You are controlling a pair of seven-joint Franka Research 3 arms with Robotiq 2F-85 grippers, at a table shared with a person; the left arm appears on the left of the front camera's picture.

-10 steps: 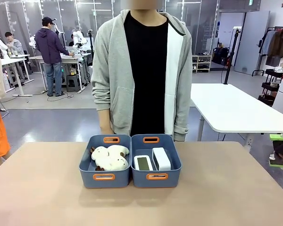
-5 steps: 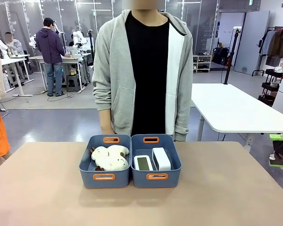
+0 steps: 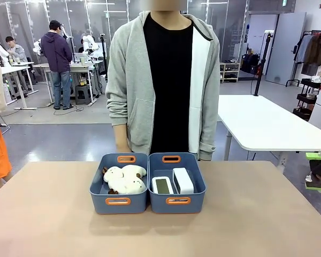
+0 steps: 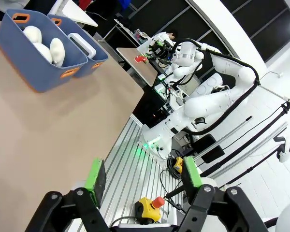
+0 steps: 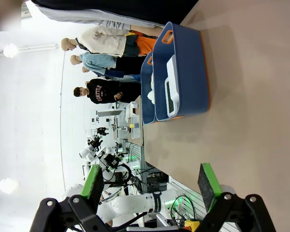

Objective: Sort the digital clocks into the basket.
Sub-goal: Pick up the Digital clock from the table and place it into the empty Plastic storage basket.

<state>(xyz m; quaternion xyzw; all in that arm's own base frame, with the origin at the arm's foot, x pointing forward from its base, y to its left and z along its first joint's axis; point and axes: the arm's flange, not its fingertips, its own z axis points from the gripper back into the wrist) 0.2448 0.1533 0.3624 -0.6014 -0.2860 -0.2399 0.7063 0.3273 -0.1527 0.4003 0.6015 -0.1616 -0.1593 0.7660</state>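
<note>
Left pincer (image 4: 144,180) nearest in its wrist view, jaws apart with nothing between them, hanging over the near edge of the tan surface (image 4: 48,130). Right pincer (image 5: 152,182) likewise spread wide and empty, poised at the surface edge. Well ahead of both pincers, out toward the far side, two blue bins touching side by side: the basket (image 3: 177,202) on the right pincer's side, holding both digital clocks (image 3: 162,185), one lying with its greyish screen up, the other white block (image 3: 182,180) just beside it. Neighbouring bin (image 3: 119,202) holding cream plush toys (image 3: 124,179). Beyond the bins, a person in a grey hoodie (image 3: 163,80) standing at the far edge. Judged complete: both clocks already in the basket, nothing left loose on the surface. No readable brand, label or writing on clocks or bins.
</note>
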